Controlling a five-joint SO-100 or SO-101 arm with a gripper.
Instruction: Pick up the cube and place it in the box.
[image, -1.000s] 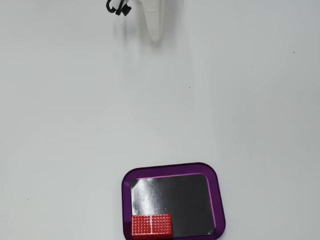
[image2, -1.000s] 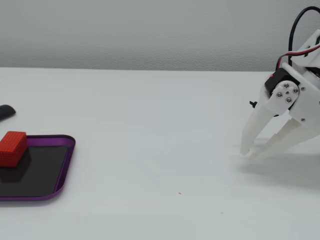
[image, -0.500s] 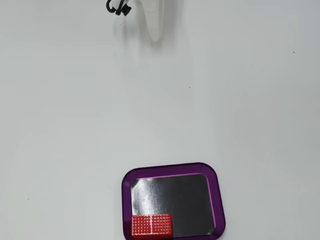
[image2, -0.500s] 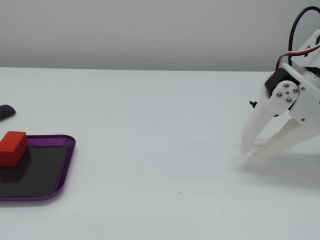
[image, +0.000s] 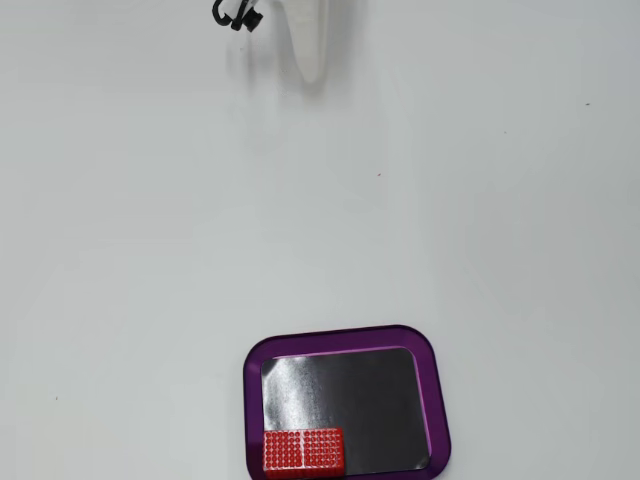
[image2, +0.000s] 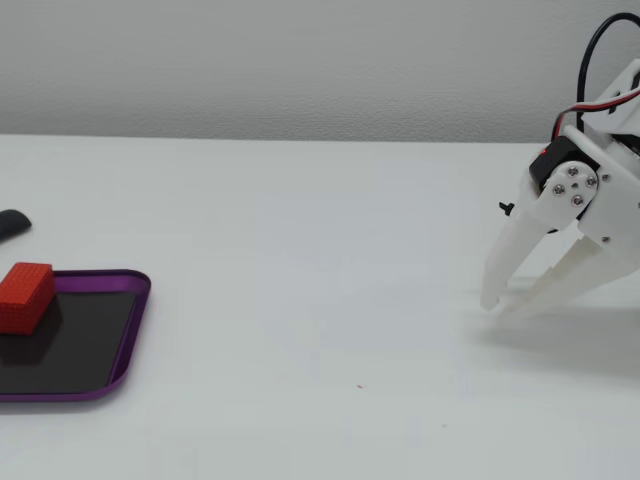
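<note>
The red cube (image: 303, 450) lies inside the box (image: 340, 336), a purple-rimmed tray with a black bottom, in its lower left corner in a fixed view from above. In a fixed view from the side the cube (image2: 25, 296) rests at the far left of the box (image2: 70, 394). My white gripper (image2: 497, 306) is far to the right of the box, tips down near the table, fingers meeting at the tips and holding nothing. From above, only its lower part (image: 313, 72) shows at the top edge.
A small dark object (image2: 12, 222) lies on the table behind the box at the left edge. Black cable (image: 235, 15) hangs by the arm at the top. The white table stretches between the arm and the box.
</note>
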